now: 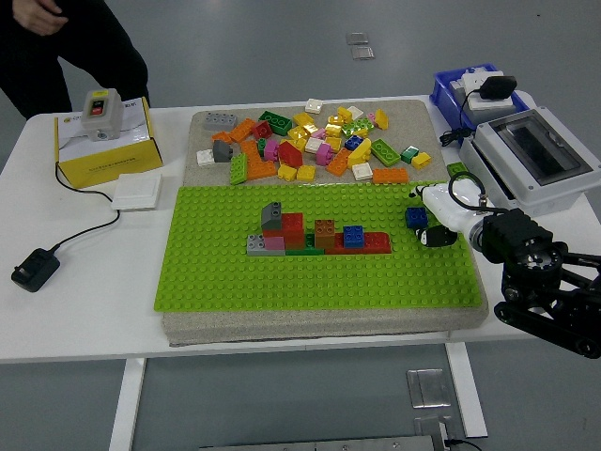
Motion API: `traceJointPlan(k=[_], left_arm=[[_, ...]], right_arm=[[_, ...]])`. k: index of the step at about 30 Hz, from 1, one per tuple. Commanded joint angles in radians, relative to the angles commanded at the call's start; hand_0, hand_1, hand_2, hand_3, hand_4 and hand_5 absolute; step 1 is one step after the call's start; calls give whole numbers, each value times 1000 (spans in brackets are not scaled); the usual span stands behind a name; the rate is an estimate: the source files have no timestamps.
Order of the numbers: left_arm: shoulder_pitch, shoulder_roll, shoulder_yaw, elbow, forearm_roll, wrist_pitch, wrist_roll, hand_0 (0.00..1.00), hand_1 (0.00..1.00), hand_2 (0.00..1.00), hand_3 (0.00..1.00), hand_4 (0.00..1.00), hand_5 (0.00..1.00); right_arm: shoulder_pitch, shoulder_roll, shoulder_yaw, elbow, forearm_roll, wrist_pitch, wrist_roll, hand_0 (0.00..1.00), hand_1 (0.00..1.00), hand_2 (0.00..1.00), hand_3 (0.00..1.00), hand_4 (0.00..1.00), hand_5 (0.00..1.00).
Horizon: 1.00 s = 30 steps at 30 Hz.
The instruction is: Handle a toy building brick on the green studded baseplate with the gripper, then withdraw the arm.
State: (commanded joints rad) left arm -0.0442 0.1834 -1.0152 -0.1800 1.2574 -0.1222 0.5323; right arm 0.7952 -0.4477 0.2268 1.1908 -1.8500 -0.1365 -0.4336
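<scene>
The right arm (549,282) is black, built of rounded motor housings and flat ribbed links with small screws (a dull metallic sheen on the joints). It ends in a white hand (441,214) with dark fingertips, and a thin black cable loops over the wrist. The person (66,47) at the far side wears black clothing.

No legible text on any object.

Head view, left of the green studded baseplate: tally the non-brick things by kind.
Yellow cardboard box: 1
Grey switch unit with red button: 1
White square plate: 1
Black plug adapter: 1
Total: 4
</scene>
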Motion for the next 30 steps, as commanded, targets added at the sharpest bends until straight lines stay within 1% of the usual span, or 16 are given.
traceJointPlan(k=[4,5,10,11,21,28,30], left_arm=[[0,0,1,0,-2,0,-2,719,691,637,655,136,655],[0,0,1,0,-2,0,-2,720,691,638,656,133,658],[0,0,5,0,-6,2,-5,720,691,638,656,133,658],[0,0,6,0,-7,2,-6,719,691,637,656,131,660],[1,-4,16,0,-17,7,-15,719,691,639,658,130,662],[1,-2,20,0,-19,9,-20,719,690,637,658,129,666],[1,-2,21,0,-20,10,-21,719,687,637,659,128,669]], right_arm=[[-1,1,-4,-2,4,-2,2,102,216,761,813,590,393],[-2,2,-6,-3,5,-3,2,97,214,738,799,591,393],[-3,4,-10,-6,9,-6,5,97,214,738,799,591,393],[-3,5,-10,-7,10,-7,6,96,206,724,788,593,395],[-3,11,-12,-24,21,-19,10,92,205,717,784,594,396],[1,15,-19,-33,28,-26,14,86,200,705,776,592,398],[2,16,-20,-36,30,-27,15,85,200,686,758,590,402]])
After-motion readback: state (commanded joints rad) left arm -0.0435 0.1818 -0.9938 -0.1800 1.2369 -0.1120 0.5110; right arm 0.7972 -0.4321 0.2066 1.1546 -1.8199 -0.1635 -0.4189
